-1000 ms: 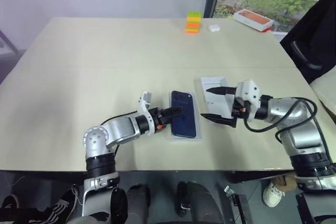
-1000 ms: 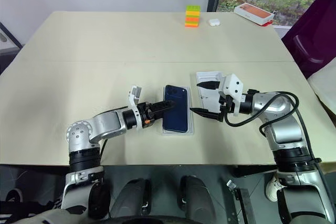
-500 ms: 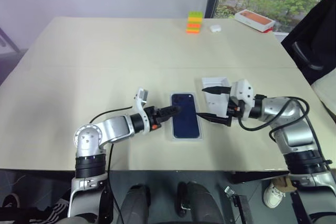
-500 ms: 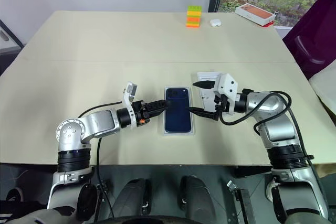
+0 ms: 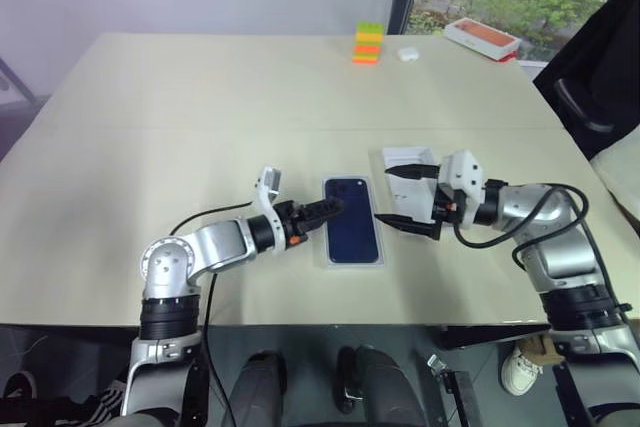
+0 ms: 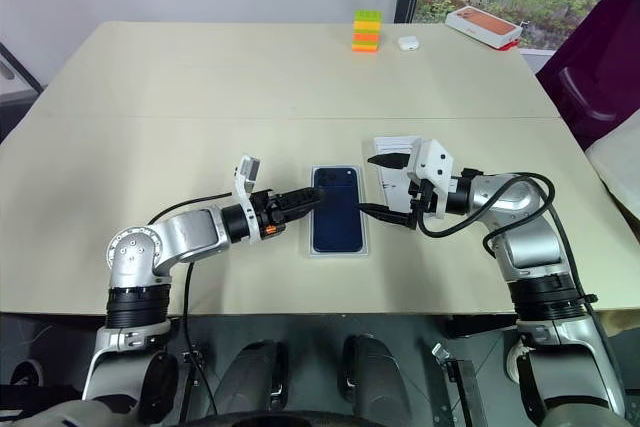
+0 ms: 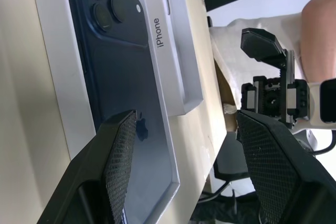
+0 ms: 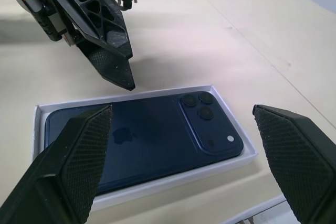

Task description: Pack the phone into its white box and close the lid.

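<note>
Lid [image 5: 408, 175] partly behind right hand [image 5: 408, 195]

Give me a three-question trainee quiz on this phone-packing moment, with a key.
1. True or false: the phone already lies inside the white box.
2. Where is the lid? A. closed on the box. B. on the table beside the box, on the right gripper's side. C. held by the left gripper.
3. Fill in: both the left gripper and the right gripper have their fingers ____.

Key
1. True. The phone lies camera side up in the tray.
2. B. The lid lies apart from the box, behind the right gripper.
3. Open. Neither gripper holds anything; they flank the box from either side.
</note>
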Robot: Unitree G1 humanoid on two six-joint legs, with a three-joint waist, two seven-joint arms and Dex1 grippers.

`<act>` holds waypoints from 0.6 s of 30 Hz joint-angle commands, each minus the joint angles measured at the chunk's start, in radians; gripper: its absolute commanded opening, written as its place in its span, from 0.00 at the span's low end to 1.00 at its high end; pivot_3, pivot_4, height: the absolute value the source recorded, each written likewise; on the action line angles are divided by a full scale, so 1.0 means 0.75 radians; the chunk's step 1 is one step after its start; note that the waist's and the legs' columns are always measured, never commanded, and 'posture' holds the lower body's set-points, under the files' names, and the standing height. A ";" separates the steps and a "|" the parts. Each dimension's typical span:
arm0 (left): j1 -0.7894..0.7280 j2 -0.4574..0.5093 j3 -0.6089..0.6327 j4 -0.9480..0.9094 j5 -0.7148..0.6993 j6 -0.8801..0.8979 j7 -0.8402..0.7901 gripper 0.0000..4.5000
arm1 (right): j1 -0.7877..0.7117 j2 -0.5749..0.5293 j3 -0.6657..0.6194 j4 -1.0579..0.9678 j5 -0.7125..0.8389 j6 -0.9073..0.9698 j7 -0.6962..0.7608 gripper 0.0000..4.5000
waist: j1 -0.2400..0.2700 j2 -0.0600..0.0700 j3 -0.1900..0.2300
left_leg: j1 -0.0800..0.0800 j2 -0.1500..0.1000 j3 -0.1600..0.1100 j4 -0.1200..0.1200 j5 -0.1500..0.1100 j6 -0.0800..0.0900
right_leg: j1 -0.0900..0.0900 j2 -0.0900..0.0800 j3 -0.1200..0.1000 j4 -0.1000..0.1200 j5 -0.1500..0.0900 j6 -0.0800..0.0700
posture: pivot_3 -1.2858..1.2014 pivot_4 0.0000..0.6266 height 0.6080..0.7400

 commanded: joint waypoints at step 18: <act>-0.056 0.203 -0.006 -0.007 0.009 -0.046 -0.161 0.70 | -0.040 0.010 -0.017 -0.001 0.012 0.009 -0.012 1.00 | 0.000 0.000 0.000 | 0.000 0.000 0.001 0.000 0.000 0.000 | 0.000 0.000 0.000 0.000 -0.001 0.001 | 0.52 0.24 1.00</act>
